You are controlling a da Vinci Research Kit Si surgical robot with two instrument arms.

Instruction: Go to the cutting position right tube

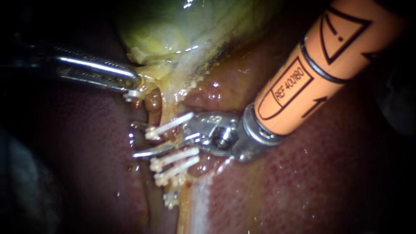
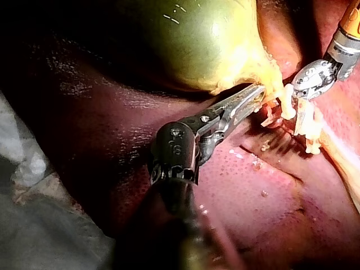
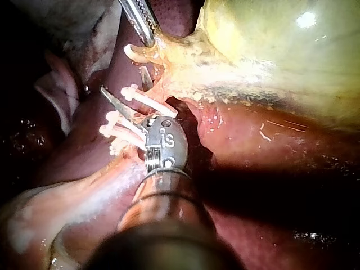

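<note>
**Orange-shafted right instrument (image 1: pixel 143 141) open at the tube (image 1: pixel 152 104)**

Dark red liver (image 1: pixel 86 164) fills the field, with the green-yellow gallbladder (image 1: pixel 173 30) above it. The right instrument's jaws stand apart across the tube, just below the gallbladder's neck. The left instrument (image 1: pixel 132 82) has its jaws clamped on that neck. One blade lies among the white clips (image 1: pixel 177 157).

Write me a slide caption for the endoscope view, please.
The left instrument grips the gallbladder at its neck; the right instrument, jaws open, straddles the tube between white clips.
</note>
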